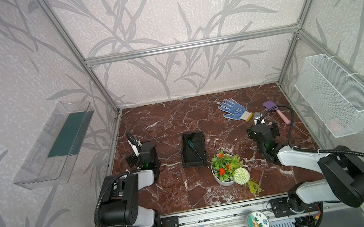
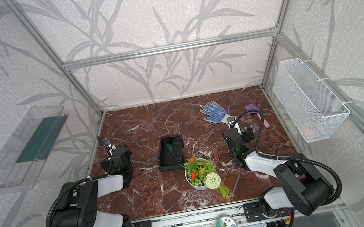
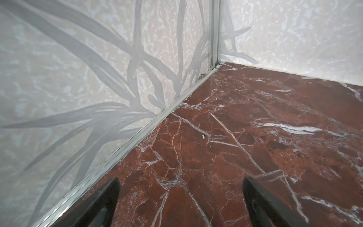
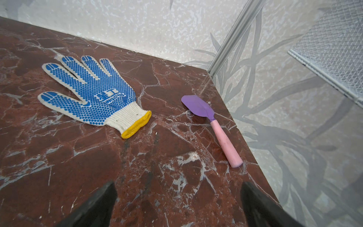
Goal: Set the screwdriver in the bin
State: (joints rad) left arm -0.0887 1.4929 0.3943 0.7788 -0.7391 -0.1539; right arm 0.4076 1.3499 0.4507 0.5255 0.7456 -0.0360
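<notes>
Screwdriver [image 1: 194, 148] lies inside the bin [image 1: 189, 160] at the middle of both top views. Its handle is toward the bin's upper end and its shaft slants to the lower right corner, next to the plant pot [image 1: 223, 181]. I judge that the slant lets it sit low between the walls; whether the tip rests on the rim I cannot tell. My left pincer [image 3: 181, 181] stands with jaws apart and empty over bare bench [image 1: 177, 194], left of the bin near the side wall. My right pincer [image 4: 178, 184] is likewise spread wide with nothing between its jaws. It stands right of the bin, facing the glove [image 4: 92, 94] and spatula [image 4: 213, 127] at the bench's upper right. Both arms flank the bin and touch nothing, so I judge the task done. Open jaws well clear of the bin cannot knock it.
</notes>
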